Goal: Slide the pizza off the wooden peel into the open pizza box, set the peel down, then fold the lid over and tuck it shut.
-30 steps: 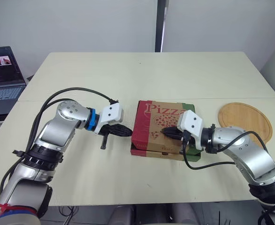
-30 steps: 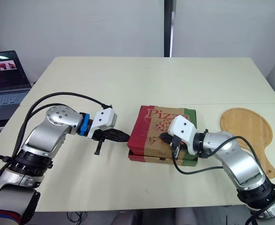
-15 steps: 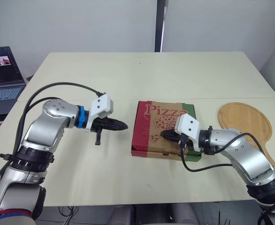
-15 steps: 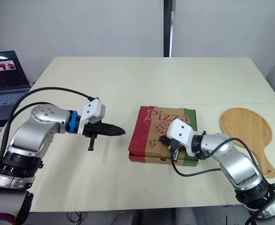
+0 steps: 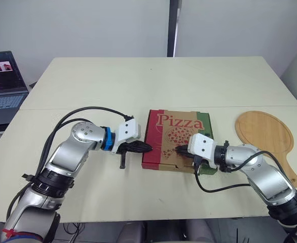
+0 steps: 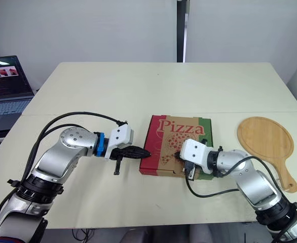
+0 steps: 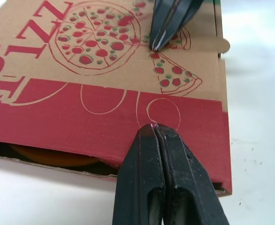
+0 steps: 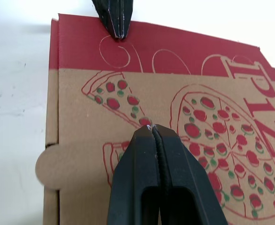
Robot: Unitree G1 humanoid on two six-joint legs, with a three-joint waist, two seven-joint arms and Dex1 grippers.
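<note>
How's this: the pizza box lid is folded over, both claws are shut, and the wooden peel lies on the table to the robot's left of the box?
Wrong side. In the left eye view the wooden peel lies on the table to the robot's right of the pizza box. The lid is folded over; the left claw and right claw are shut.

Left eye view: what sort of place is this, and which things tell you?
Probably an office or lab, not a kitchen: wide cream tables, an open grey laptop beside them, plain white walls behind.
</note>
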